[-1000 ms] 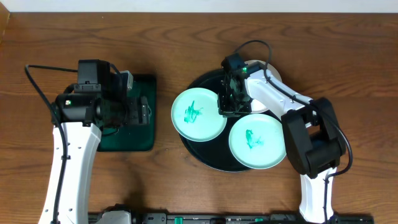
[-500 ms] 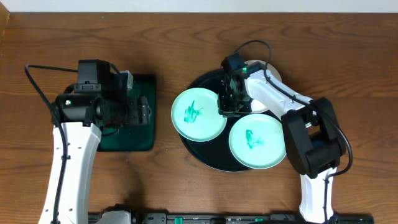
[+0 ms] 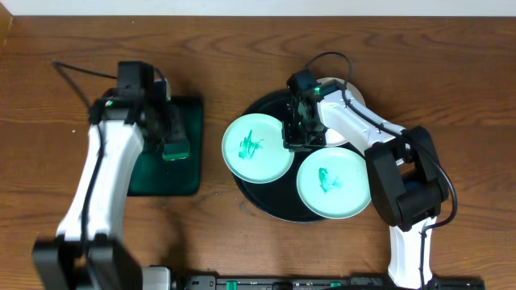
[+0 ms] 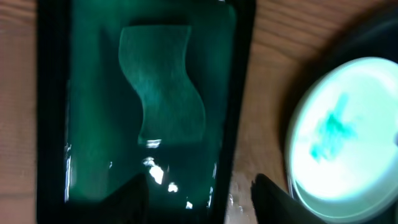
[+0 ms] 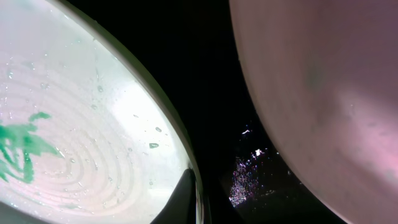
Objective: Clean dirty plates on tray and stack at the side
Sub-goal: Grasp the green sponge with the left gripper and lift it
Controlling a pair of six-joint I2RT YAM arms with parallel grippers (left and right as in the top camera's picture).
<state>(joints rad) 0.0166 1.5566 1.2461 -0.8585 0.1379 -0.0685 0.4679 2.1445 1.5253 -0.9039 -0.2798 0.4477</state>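
Fingers (image 4: pixel 132 191) of the left gripper (image 4: pixel 199 194) hang spread just short of the sponge (image 4: pixel 165 87) (its long axis runs away from them); the right gripper (image 3: pixel 295 138), pressed together, sits at the rim of a plate (image 3: pixel 270 161) on the tray (image 3: pixel 250 189).

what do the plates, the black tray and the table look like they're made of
Plates: probably plastic or glazed ceramic, smooth; droplets bead on one. Tray: likely plastic, high gloss with bright glints. Table: wood or laminate, brown grain showing, low sheen.
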